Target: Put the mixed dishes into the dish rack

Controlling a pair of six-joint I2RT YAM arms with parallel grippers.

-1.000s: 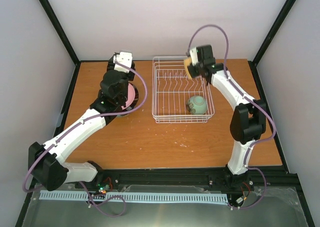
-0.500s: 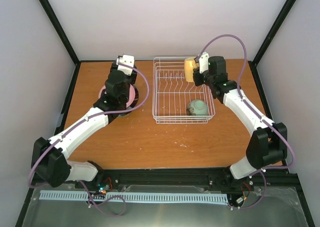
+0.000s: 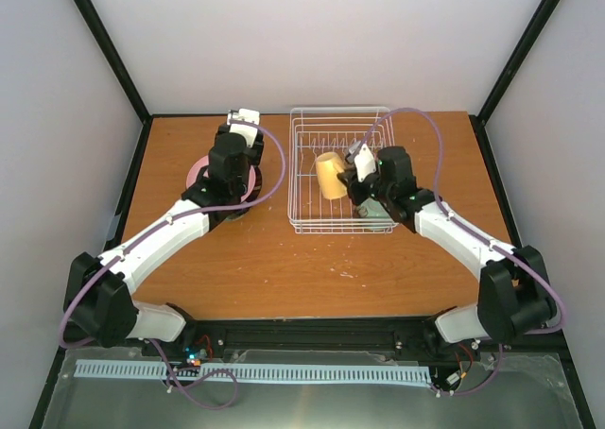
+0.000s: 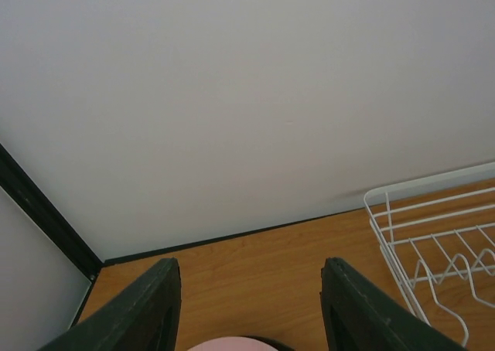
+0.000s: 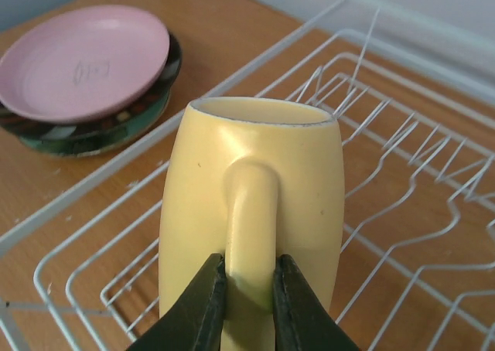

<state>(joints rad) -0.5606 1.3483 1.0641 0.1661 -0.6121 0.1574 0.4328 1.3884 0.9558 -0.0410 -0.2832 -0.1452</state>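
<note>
Top external, left side: left end effector (image 4: 249, 270) over the pink plate (image 3: 199, 172), fingers wide apart, holding nothing.
Pink plate: stacked on the dark-rimmed plate (image 5: 100, 131), on the tabletop (image 3: 284, 268) left of the dish rack (image 3: 312, 225).
Yellow mug (image 5: 255, 181): tilted inside the rack's left half; wire contact unclear.
Right end effector (image 5: 249, 289): clamped on the mug handle.

My mug (image 5: 251, 158) looks like smooth, softly glossy ceramic; the rack (image 3: 340, 228) is white coated wire, the table (image 3: 284, 268) matt wood.
</note>
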